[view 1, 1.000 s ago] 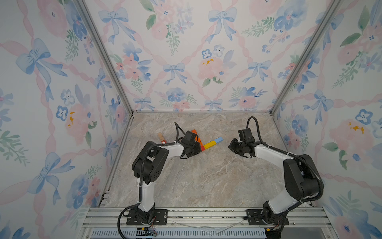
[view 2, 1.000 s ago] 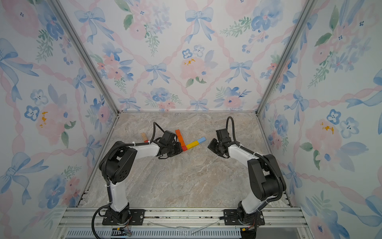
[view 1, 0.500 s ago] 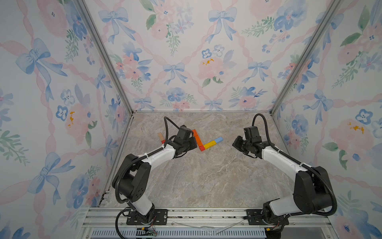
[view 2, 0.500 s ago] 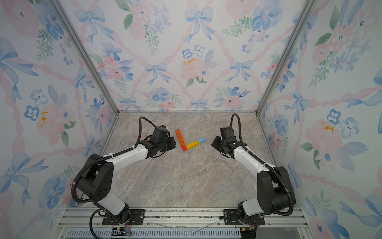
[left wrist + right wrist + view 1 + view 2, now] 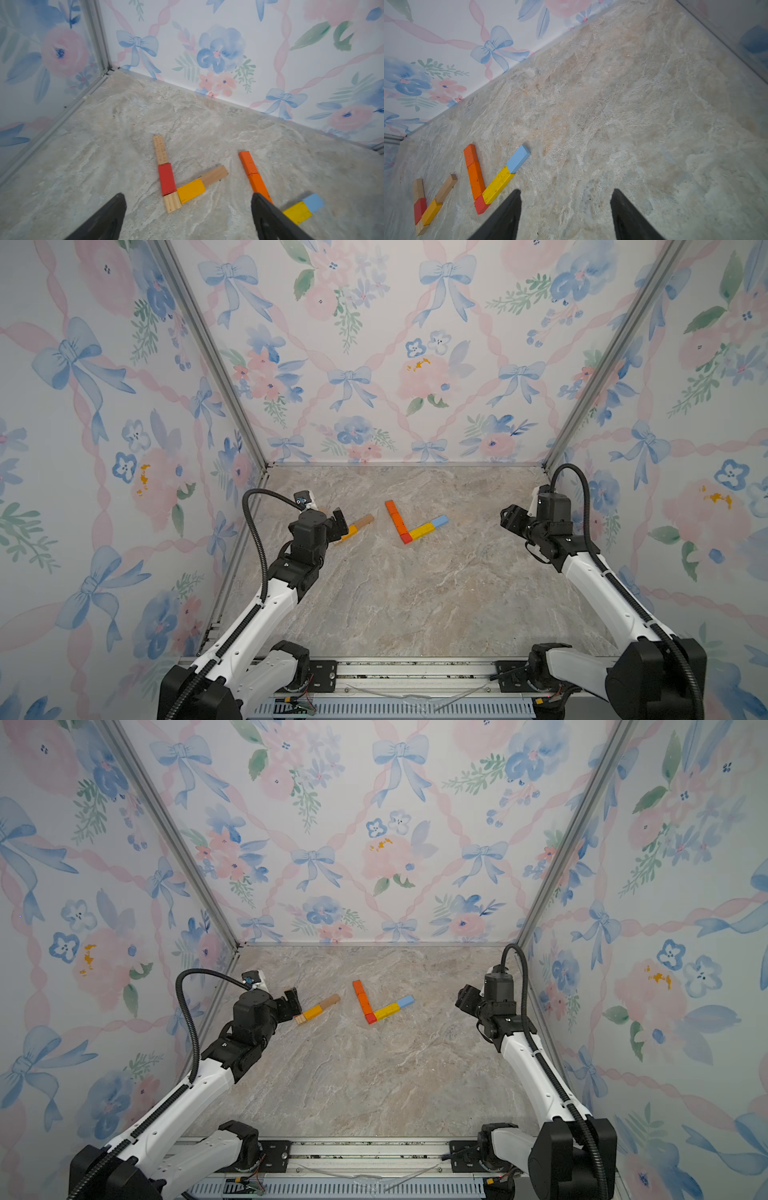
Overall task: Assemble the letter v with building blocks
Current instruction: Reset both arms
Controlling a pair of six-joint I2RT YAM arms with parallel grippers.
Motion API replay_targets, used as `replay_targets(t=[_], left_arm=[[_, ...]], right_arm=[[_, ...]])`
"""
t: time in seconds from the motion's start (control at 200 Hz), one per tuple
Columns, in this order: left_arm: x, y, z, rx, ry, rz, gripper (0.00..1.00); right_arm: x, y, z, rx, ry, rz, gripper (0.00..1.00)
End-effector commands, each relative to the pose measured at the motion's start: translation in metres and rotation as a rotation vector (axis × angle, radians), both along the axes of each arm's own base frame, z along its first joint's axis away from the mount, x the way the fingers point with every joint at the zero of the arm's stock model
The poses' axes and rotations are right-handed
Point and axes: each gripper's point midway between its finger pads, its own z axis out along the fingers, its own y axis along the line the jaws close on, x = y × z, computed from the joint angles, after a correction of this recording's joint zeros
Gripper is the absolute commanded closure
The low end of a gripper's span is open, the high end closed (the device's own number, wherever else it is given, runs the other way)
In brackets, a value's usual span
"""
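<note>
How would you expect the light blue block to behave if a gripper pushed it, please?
The light blue block lies flat with square edges, so it likely slides, not rolls. It looks rigid, probably light. It only abuts the yellow block, so pushing may break the line.

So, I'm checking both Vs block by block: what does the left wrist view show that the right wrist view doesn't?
Left wrist only: the left gripper, open. Right wrist only: the right gripper, open, and the red corner block where the orange bars meet the yellow bar; in the left wrist view a gripper finger covers it. Both: the V of wood, red and yellow blocks, those bars and the light blue block.
</note>
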Motion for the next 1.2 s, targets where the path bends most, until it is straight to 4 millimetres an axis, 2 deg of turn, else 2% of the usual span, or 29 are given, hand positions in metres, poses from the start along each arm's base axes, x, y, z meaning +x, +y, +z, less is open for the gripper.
replay_targets(t=[0.0,0.1,0.13,0.255,0.385,0.495,0.645,0.74,0.885,1.015,1.195], left_arm=[[-0.007,0.031,-0.012,0.126,-0.011,0.101,0.02],[-0.010,0.041,-0.022,0.192,-0.023,0.117,0.02],[-0.011,0.045,-0.025,0.214,-0.030,0.128,0.02],[-0.016,0.061,-0.034,0.254,-0.048,0.204,0.02],[-0.021,0.077,-0.044,0.274,-0.067,0.263,0.02],[-0.024,0.084,-0.057,0.275,-0.083,0.263,0.02],[-0.030,0.084,-0.068,0.257,-0.168,0.216,0.02],[-0.033,0.087,-0.069,0.248,-0.208,0.209,0.02],[-0.026,0.084,-0.077,0.255,-0.189,0.163,0.02],[-0.020,0.078,-0.085,0.259,-0.179,0.119,0.02],[-0.011,0.072,-0.082,0.277,-0.204,0.073,0.02]], right_arm=[[-0.005,-0.011,-0.002,-0.099,-0.022,0.020,0.14],[-0.008,-0.017,-0.004,-0.132,-0.031,0.019,0.00],[-0.010,-0.017,-0.006,-0.140,-0.034,0.022,0.04],[-0.013,-0.023,-0.013,-0.176,-0.057,0.013,0.04],[-0.018,-0.040,-0.030,-0.244,-0.075,-0.063,0.04],[-0.020,-0.053,-0.035,-0.309,-0.136,-0.117,0.04],[-0.020,-0.052,-0.042,-0.412,-0.269,-0.079,0.04],[-0.019,-0.056,-0.050,-0.459,-0.270,-0.076,0.04],[-0.013,-0.054,-0.067,-0.473,-0.258,-0.069,0.04],[-0.003,-0.049,-0.064,-0.497,-0.289,-0.060,0.04],[0.008,-0.045,-0.061,-0.510,-0.329,-0.060,0.04]])
